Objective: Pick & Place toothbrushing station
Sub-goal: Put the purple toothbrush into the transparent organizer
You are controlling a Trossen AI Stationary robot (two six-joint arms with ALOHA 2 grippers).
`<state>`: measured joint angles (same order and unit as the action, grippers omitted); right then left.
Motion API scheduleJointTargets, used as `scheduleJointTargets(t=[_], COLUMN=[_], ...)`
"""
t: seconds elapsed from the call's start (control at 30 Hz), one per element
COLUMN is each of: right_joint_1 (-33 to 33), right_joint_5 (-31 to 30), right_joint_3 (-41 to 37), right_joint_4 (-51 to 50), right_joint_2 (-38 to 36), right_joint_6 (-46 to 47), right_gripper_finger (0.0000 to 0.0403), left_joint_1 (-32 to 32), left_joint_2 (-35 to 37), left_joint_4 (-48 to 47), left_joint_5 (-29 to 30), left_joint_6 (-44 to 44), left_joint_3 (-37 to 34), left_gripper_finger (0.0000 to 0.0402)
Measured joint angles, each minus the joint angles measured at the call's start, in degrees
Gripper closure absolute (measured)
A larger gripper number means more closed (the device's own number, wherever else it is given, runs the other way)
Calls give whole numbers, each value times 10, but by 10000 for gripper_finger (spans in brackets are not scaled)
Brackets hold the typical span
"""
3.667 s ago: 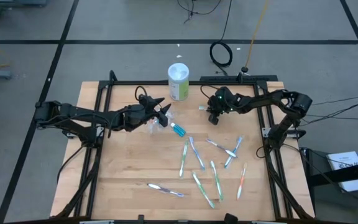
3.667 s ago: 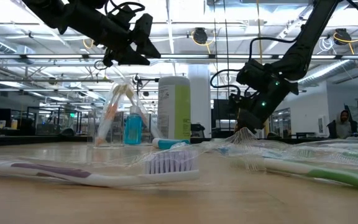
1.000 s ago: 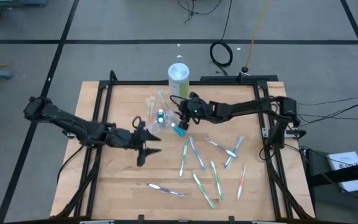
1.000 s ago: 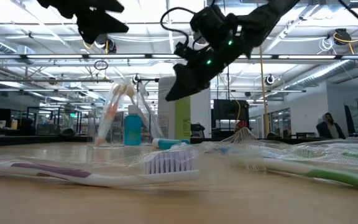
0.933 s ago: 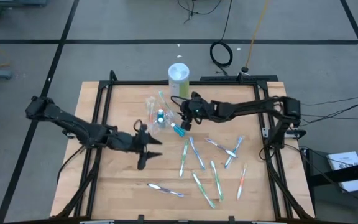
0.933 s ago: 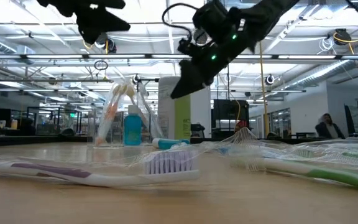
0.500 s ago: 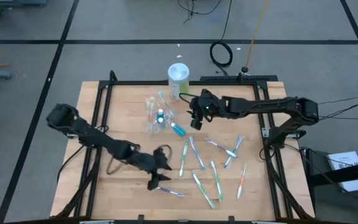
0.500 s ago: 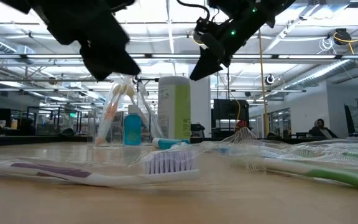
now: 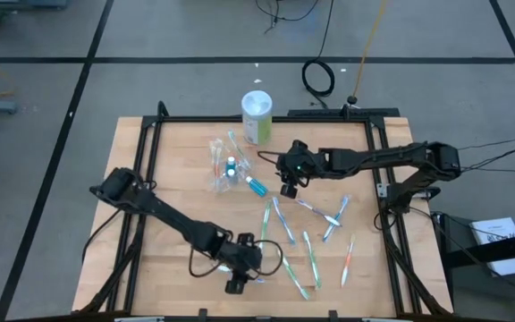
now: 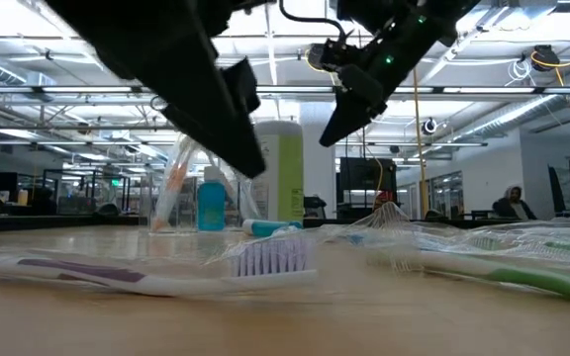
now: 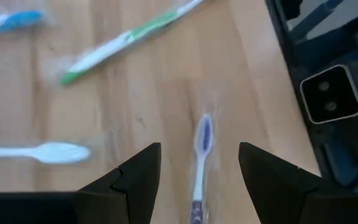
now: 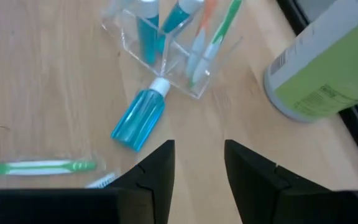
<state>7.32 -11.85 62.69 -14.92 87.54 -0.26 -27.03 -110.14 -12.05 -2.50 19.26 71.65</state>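
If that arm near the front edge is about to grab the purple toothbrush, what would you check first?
1. Left gripper open: ok.
2. Purple toothbrush lined up between its fingers: ok.
3. Toothbrush lying flat on the table, apart from the others: ok.
4. Fingers low enough to close on it: not yet.
5. Right gripper out of the way, up by the clear container: ok.
6. Container upright: ok.

Wooden table (image 9: 177, 179) bears scattered toothbrushes (image 9: 311, 259), blue tube (image 9: 256, 186), clear container (image 9: 222, 165).
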Motion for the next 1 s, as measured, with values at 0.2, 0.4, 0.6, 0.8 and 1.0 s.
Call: scheduleJointTargets(t=[0.2, 0.4, 0.6, 0.8, 1.0], right_joint_1=[1, 2, 2, 1, 1], right_joint_5=[-1, -1, -1, -1, -1], right_joint_3=[-44, -87, -103, -106, -106], right_joint_4=[45, 104, 109, 109, 119], right_joint_2=[-1, -1, -1, -1, -1], right_joint_6=[15, 17, 57, 66, 65], right_gripper_finger=[273, 273, 273, 273, 273], left_joint_1=[-6, -23, -30, -24, -18], left_joint_2=[-52, -73, -78, -79, -79], left_joint_4=[20, 22, -4, -15, -21], left_joint_5=[-2, 1, 18, 19, 14], left_joint_6=[9, 9, 12, 5, -9], left_joint_3=[0, 2, 3, 2, 2], left_gripper_finger=[179, 183, 239, 290, 324])
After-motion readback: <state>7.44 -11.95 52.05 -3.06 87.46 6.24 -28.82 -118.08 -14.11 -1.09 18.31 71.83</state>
